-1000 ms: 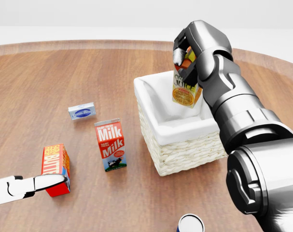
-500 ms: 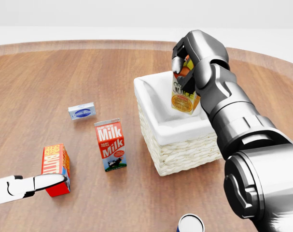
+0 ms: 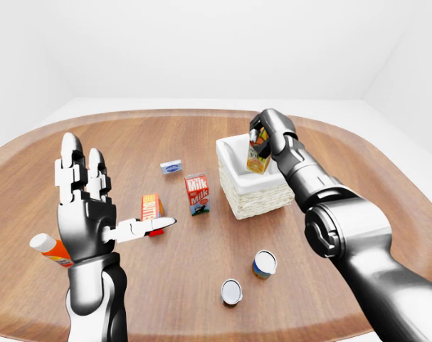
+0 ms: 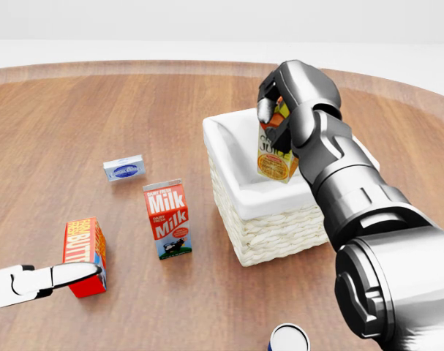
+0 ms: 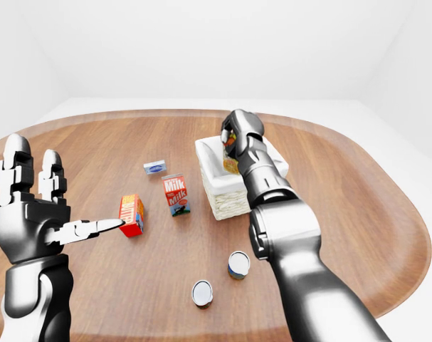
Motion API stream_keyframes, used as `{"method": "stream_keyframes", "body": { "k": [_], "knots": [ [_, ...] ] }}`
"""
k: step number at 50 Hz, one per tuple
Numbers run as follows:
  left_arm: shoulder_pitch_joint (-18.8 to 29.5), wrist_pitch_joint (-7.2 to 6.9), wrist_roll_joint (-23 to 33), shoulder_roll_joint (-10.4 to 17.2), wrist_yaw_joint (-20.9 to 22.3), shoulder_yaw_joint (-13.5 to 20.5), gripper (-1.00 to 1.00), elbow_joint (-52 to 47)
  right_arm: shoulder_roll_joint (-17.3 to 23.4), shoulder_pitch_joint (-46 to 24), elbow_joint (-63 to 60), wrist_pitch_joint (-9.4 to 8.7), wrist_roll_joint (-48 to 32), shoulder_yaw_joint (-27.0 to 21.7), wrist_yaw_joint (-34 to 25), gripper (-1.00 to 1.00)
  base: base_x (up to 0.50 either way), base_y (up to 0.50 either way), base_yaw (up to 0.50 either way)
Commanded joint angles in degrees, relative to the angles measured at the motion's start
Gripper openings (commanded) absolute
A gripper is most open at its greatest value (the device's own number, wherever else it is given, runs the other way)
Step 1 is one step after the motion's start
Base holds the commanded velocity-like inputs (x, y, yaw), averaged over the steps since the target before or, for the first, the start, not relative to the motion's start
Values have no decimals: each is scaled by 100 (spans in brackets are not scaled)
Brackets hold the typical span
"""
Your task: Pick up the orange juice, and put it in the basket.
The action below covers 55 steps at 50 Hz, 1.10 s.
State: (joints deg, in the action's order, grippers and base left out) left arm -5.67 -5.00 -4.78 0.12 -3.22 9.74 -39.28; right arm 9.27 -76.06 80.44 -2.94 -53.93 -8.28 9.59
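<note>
My right hand (image 4: 280,110) is shut on the orange juice carton (image 4: 274,155), holding it tilted over the white-lined wicker basket (image 4: 280,227) at the head view's middle right. The carton's lower end hangs inside the basket's opening, above its white floor; whether it touches the floor I cannot tell. My left hand (image 3: 95,206) is raised at the left of the left-eye view, open, fingers spread, holding nothing; its thumb points toward the butter box.
On the round wooden table stand a milk carton (image 4: 167,219), a red butter box (image 4: 85,256) and a small blue-white box (image 4: 124,169), all left of the basket. Two cans (image 3: 264,263) (image 3: 231,291) sit nearer me. An orange-capped bottle (image 3: 50,249) lies at the far left.
My right hand has carried the juice carton down and slightly left, deeper into the basket's opening. The left hand and the other items have not moved.
</note>
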Motion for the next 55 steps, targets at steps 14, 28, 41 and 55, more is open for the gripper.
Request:
{"method": "stream_keyframes", "body": {
  "k": [14, 28, 41, 55],
  "knots": [
    [5, 0, -6, -2, -7, 3, 100, -4, -60, 99, -95, -35, 103, 8, 100, -100, 5, 0, -3],
    [1, 0, -7, -4, -20, -2, 100, -41, -78, 144, -91, 16, 70, -6, 151, -100, 5, 0, -3],
    [20, 0, -18, 5, -13, 19, 100, 1, -121, 226, -85, 119, 18, -25, 323, -100, 5, 0, -3],
    [58, 0, -44, 30, 13, 64, 100, 148, -151, 338, -81, 87, -15, -25, 300, -100, 5, 0, -3]
  ]
}}
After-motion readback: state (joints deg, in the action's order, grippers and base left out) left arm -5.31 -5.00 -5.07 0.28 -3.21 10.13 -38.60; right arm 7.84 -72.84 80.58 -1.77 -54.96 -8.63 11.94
